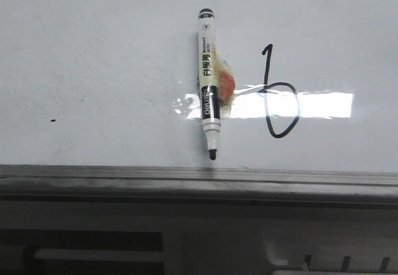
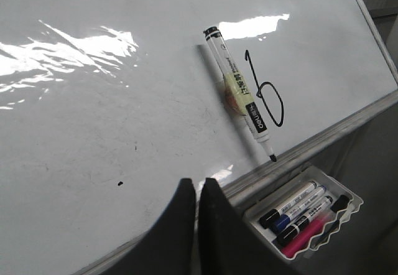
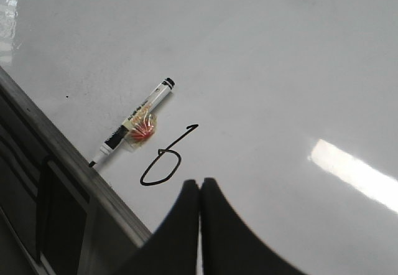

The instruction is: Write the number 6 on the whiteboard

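Observation:
The number 6 (image 1: 278, 94) is drawn in thin black line on the whiteboard (image 1: 93, 57), right of a white-and-black marker (image 1: 208, 82) that lies on the board, uncapped tip at the frame edge. An orange-yellow blob sticks to the marker's side. The 6 also shows in the left wrist view (image 2: 264, 91) and in the right wrist view (image 3: 165, 160). My left gripper (image 2: 198, 185) is shut and empty above the board's lower edge, left of the marker (image 2: 239, 91). My right gripper (image 3: 200, 185) is shut and empty, close to the 6. Neither gripper shows in the front view.
The board's grey metal frame edge (image 1: 199, 178) runs along the bottom. A white tray (image 2: 348, 216) with several markers hangs below it near my left gripper. A small black speck (image 1: 53, 121) marks the board at left. A bright glare strip (image 1: 311, 105) crosses the 6.

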Action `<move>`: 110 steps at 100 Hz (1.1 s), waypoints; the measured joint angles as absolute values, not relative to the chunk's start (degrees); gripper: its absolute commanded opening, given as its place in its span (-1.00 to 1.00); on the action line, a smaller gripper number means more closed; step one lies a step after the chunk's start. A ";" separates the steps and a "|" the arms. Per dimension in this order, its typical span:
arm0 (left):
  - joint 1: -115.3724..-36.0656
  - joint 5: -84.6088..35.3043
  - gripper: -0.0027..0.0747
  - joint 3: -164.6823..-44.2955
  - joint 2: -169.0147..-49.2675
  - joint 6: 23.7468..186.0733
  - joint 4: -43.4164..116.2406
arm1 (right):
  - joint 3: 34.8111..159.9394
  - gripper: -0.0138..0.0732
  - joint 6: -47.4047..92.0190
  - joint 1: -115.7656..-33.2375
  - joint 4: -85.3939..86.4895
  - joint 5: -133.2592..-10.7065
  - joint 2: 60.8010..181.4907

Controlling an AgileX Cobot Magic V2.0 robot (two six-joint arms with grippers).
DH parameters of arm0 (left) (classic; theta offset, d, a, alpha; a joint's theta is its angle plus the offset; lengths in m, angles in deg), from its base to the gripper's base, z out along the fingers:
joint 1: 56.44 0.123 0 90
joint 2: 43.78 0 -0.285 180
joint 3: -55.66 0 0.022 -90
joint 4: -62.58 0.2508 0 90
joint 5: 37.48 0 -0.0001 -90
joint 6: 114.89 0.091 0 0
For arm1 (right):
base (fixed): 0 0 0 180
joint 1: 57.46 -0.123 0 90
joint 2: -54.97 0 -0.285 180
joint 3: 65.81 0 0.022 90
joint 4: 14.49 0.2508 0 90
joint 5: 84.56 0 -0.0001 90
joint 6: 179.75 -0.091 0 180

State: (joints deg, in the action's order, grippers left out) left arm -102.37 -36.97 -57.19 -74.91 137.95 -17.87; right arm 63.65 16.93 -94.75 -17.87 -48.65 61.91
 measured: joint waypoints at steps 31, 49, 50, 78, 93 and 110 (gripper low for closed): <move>-102.37 -40.66 -0.98 -54.69 -71.71 137.69 -13.79 | 63.43 -0.83 16.93 -94.75 -17.87 -48.62 61.91; -96.86 -46.02 -0.98 -50.09 -63.50 118.31 13.55 | 63.43 -0.83 16.93 -94.75 -17.87 -48.62 61.91; -96.41 -46.16 -0.98 -49.64 -63.12 117.09 14.93 | 63.43 -0.83 16.93 -94.75 -17.87 -48.62 61.91; -72.66 -28.34 -0.98 -46.83 -51.37 75.40 55.55 | 63.43 -0.83 16.82 -94.75 -17.87 -48.52 61.91; -63.58 -18.84 -0.98 -46.83 -51.22 71.21 58.52 | 63.43 -0.83 16.82 -94.75 -17.87 -48.52 61.91; -60.99 -18.30 -0.98 -46.83 -51.22 70.51 57.41 | 63.43 -0.83 16.82 -94.75 -17.87 -48.52 61.91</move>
State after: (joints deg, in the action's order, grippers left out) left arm -60.99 -18.30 -46.83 -51.22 70.51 57.41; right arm 63.43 16.82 -94.75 -17.87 -48.52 61.91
